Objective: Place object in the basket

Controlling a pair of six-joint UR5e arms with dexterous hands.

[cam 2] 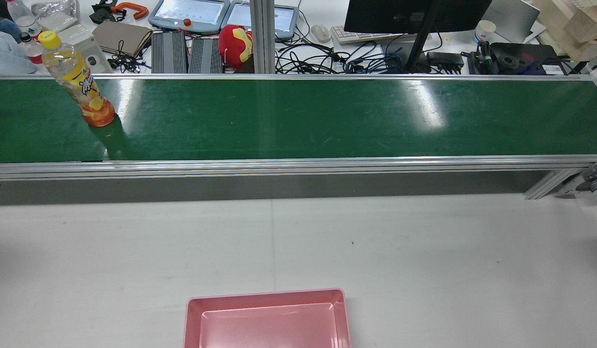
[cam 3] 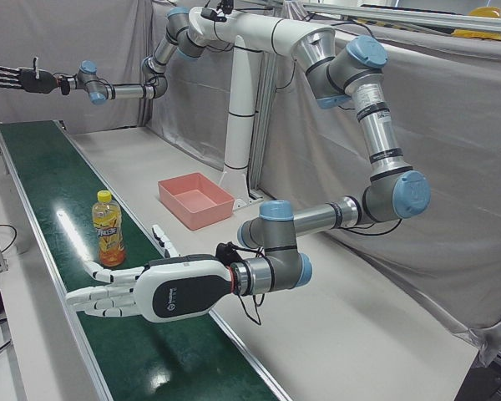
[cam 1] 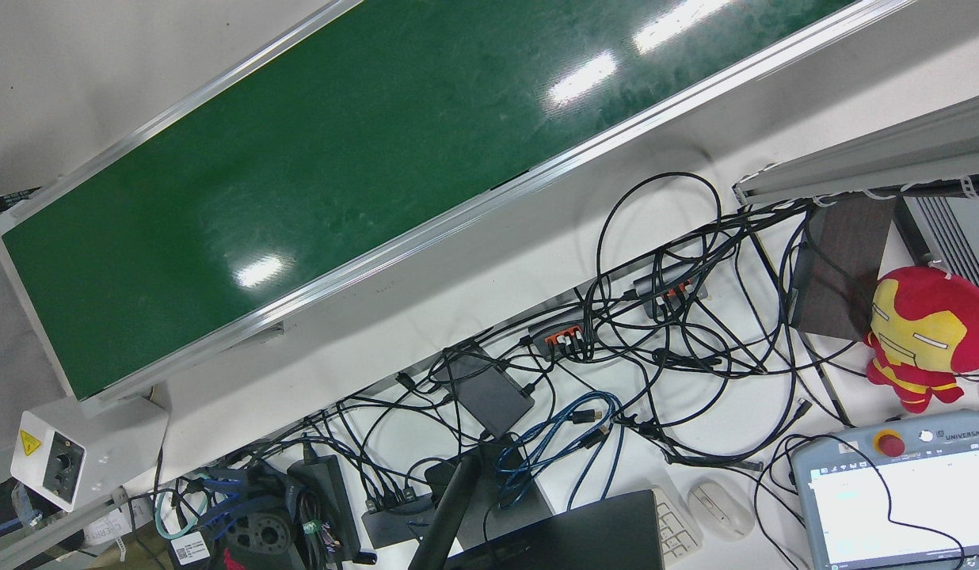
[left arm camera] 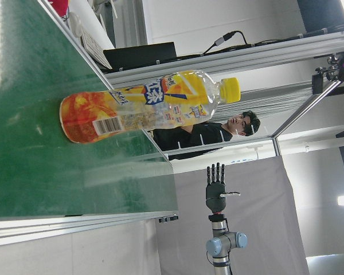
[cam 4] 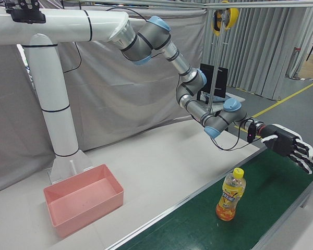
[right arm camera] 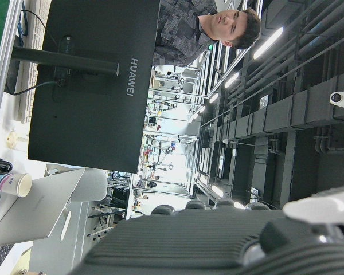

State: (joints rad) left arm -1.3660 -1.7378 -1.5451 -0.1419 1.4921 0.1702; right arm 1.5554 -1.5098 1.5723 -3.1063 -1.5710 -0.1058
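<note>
An orange-drink bottle (cam 2: pixel 78 82) with a yellow cap stands upright on the green conveyor belt (cam 2: pixel 298 121) near its left end. It also shows in the left-front view (cam 3: pixel 107 227), the right-front view (cam 4: pixel 230 195) and the left hand view (left arm camera: pixel 149 106). My left hand (cam 3: pixel 142 292) is open with its fingers spread, low over the belt beside the bottle and apart from it; the right-front view shows it too (cam 4: pixel 292 146). My right hand (cam 3: pixel 21 78) is open, held low above the belt's far end. The pink basket (cam 2: pixel 267 319) sits on the white table, with nothing in it.
Beyond the belt lie cables (cam 1: pixel 656 332), a red plush toy (cam 2: pixel 235 41), teach pendants (cam 2: pixel 190 12) and a monitor (cam 2: pixel 414 14). The arms' white pedestal (cam 3: pixel 242 125) stands behind the basket. A grey curtain (cam 4: pixel 120 109) closes the back.
</note>
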